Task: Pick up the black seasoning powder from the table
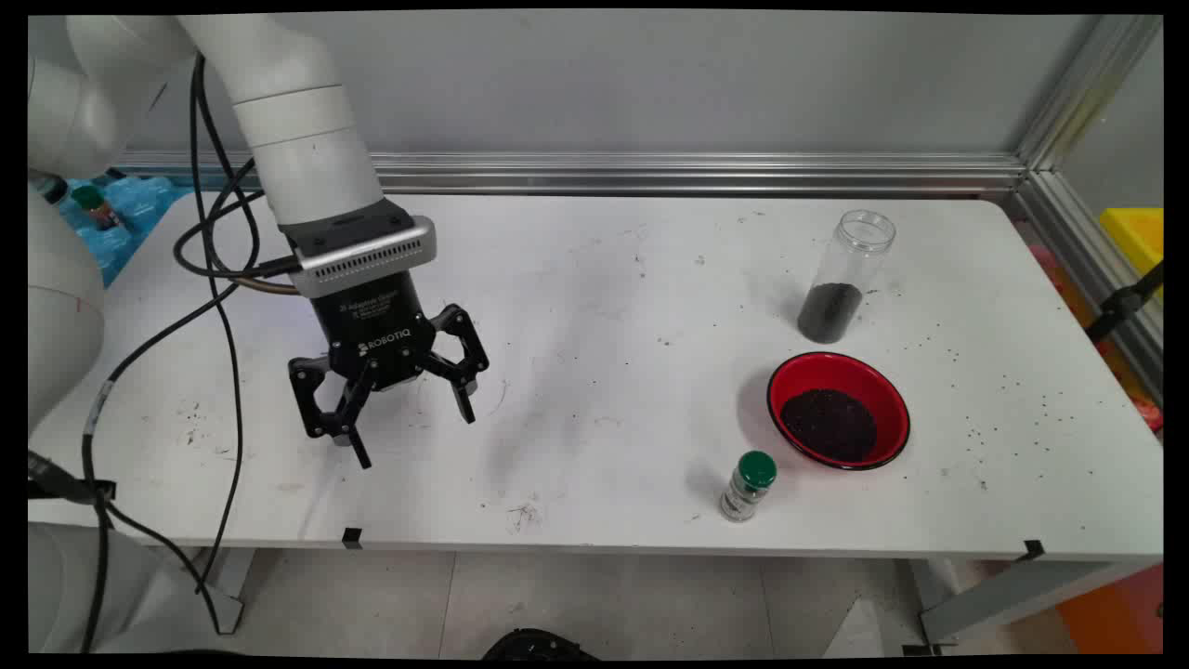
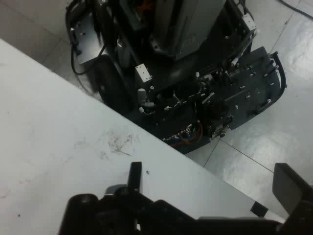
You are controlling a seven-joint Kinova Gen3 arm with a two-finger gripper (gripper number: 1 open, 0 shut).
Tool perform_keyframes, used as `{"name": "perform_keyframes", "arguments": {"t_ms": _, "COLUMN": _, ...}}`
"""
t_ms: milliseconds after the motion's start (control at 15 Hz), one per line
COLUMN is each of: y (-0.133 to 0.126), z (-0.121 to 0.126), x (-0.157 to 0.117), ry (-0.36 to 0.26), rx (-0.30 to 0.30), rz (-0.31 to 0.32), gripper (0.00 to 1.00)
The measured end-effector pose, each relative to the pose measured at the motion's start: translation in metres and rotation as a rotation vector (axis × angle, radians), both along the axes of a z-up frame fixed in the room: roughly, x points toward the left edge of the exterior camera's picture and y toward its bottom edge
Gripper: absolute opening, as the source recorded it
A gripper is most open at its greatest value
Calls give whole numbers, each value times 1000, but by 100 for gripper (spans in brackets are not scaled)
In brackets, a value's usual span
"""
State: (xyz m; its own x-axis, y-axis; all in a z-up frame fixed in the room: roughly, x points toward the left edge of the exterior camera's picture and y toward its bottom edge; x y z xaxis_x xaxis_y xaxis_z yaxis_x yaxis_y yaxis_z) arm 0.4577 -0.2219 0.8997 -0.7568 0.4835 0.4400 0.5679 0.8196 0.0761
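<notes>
My black gripper hangs open above the left part of the white table, holding nothing. Its two fingers are spread wide and point down and a little toward the near edge. Far to its right stand a red bowl filled with dark grains, a clear tall jar with dark grains at its bottom, and a small green-capped bottle. In the hand view the gripper looks over the table's near edge, with scuff marks on the white top.
Black cables hang from the arm over the table's left side. Scattered dark grains lie around the bowl and jar. Beyond the table edge, a dark wheeled machine stands on the tiled floor. An aluminium frame runs along the back.
</notes>
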Motion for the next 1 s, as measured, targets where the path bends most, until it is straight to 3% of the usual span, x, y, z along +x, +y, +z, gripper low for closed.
{"name": "perform_keyframes", "arguments": {"t_ms": 533, "y": -8, "z": -3, "x": -3, "ry": -6, "rx": -19, "rz": 51, "gripper": 100}}
{"name": "perform_keyframes", "arguments": {"t_ms": 1000, "y": -29, "z": -10, "x": -8, "ry": -7, "rx": -35, "rz": 191, "gripper": 100}}
